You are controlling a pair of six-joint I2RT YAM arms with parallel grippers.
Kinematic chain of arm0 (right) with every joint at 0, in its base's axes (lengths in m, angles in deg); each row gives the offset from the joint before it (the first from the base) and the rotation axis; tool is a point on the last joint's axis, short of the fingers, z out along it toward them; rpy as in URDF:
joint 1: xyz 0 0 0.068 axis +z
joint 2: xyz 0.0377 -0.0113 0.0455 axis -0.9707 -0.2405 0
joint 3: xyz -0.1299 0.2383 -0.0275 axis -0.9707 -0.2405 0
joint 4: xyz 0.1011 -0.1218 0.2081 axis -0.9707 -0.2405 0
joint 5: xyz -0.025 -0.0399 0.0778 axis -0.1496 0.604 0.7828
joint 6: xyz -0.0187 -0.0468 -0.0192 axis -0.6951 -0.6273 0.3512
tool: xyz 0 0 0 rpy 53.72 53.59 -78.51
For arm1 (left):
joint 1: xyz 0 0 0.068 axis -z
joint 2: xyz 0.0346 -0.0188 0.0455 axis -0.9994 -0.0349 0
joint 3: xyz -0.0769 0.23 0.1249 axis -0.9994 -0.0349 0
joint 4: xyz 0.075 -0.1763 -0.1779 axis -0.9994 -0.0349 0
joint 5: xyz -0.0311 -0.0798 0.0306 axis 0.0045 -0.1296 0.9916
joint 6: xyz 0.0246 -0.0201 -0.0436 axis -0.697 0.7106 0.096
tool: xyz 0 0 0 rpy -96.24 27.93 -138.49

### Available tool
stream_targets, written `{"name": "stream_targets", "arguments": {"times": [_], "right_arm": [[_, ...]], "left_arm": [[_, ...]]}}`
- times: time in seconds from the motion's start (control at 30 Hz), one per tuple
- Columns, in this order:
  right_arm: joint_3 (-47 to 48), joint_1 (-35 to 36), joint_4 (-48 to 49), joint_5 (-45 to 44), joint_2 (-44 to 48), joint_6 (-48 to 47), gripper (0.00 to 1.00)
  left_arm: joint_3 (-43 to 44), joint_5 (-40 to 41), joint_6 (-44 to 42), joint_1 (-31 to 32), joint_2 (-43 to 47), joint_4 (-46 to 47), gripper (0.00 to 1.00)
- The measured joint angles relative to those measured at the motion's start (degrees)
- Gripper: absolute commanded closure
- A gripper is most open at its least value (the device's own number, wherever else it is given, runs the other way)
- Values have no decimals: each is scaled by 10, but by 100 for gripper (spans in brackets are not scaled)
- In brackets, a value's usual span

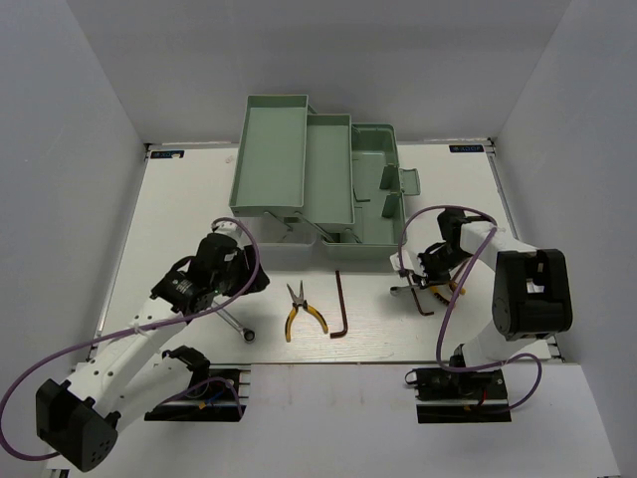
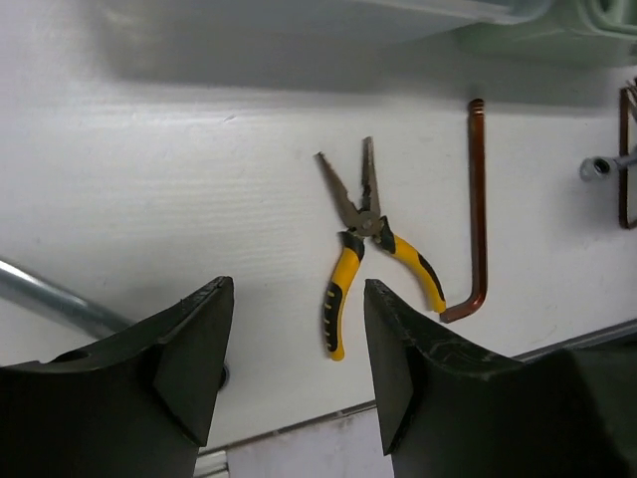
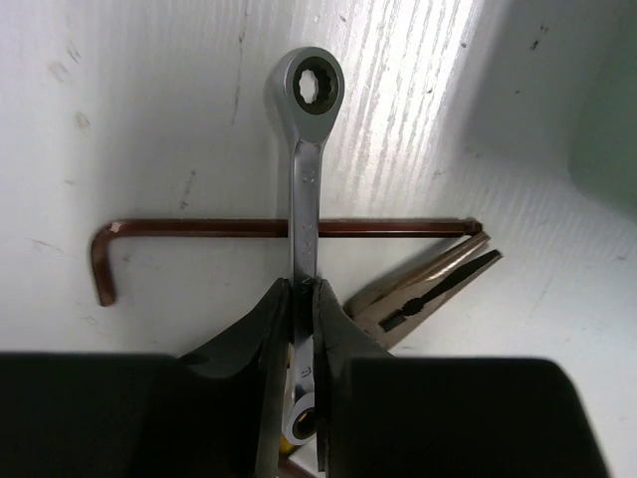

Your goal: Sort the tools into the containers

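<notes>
The worktop (image 3: 129, 110) is white and matt, with a fine streaked grain and a few small dark scuffs. At the centre of the right wrist view, the ring wrench (image 3: 306, 189) is bright, smooth metal, its head glossy and its shaft satin. The hex key (image 3: 199, 228) across mid-frame is coppery-brown metal with a dull sheen. The pliers (image 3: 428, 289) at lower right show bare grey steel jaws.

In the left wrist view, the yellow-handled pliers (image 2: 366, 225) have dull steel jaws and rubbery-looking yellow-and-black grips. The second hex key (image 2: 479, 199) glints coppery.

The left pincer (image 2: 299, 349) and right pincer (image 3: 302, 319) are matt black plastic. The toolbox (image 1: 274, 149), upper centre of the top view, is smooth pale green plastic with a low sheen.
</notes>
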Motion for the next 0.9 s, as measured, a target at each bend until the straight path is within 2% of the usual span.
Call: {"name": "stream_targets", "arguments": {"times": [0.43, 0.6, 0.73, 0.9], "right_arm": [[16, 0, -15, 78, 132, 203, 100], [74, 2, -27, 106, 145, 296, 100], [136, 8, -19, 127, 145, 395, 100], [210, 32, 45, 128, 107, 577, 100]], "left_arm": [[26, 75, 163, 0, -85, -123, 32], [50, 111, 205, 0, -90, -163, 29], [66, 136, 232, 0, -111, -195, 27], [58, 141, 253, 0, -141, -206, 25]]}}
